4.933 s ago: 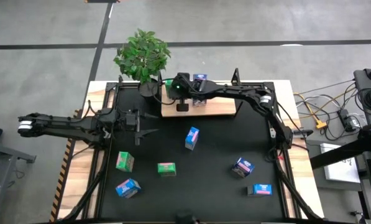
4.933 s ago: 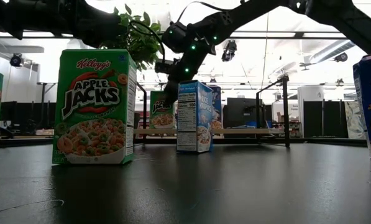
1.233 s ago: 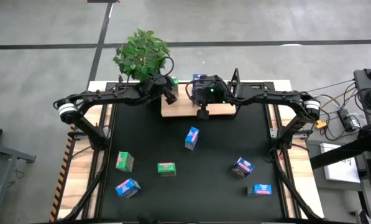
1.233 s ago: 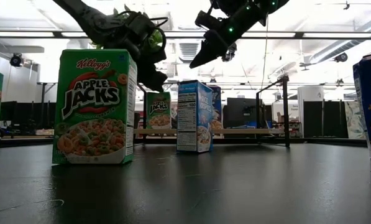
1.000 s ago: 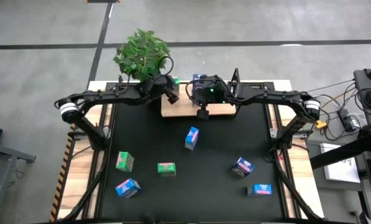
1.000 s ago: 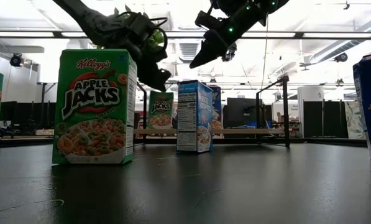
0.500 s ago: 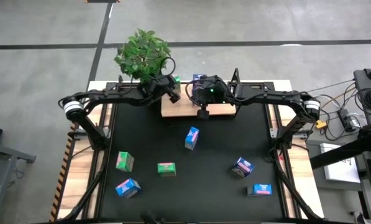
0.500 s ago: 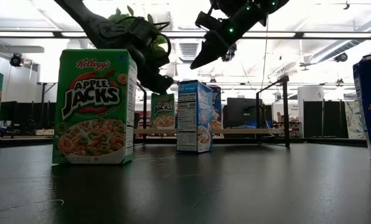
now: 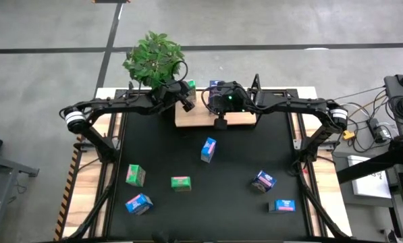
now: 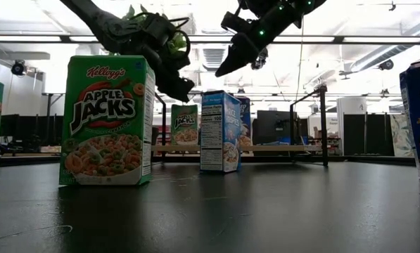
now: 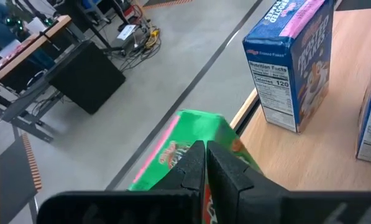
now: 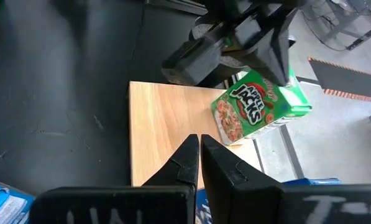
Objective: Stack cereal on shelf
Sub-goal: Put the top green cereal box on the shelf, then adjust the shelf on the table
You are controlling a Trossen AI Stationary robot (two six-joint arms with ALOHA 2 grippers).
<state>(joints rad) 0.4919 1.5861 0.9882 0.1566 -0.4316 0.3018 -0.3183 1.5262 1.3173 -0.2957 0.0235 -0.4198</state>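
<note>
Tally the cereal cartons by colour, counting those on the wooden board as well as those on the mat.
Blue cartons: 6 (4 on the black mat, 2 on the shelf)
Green cartons: 3 (2 on the mat, 1 at the shelf's edge)
Total: 9

Surface materials. The shelf [image 12: 166, 134] is pale, smooth wood with faint grain and a matt finish. It is held up above a black mat [image 9: 228, 162], matt and finely textured, faintly sheened in the low view. The green cereal carton [image 12: 253, 112] and the blue cereal carton [image 11: 291, 59] are printed paperboard with a slight gloss; the large green carton [image 10: 107, 119] shows the same finish. The left gripper [image 11: 205, 165] and right gripper [image 12: 197, 155] have dark, matt plastic-looking fingers. The table edge [image 9: 309, 94] is light wood. The plant [image 9: 154, 59] has matt green leaves.
</note>
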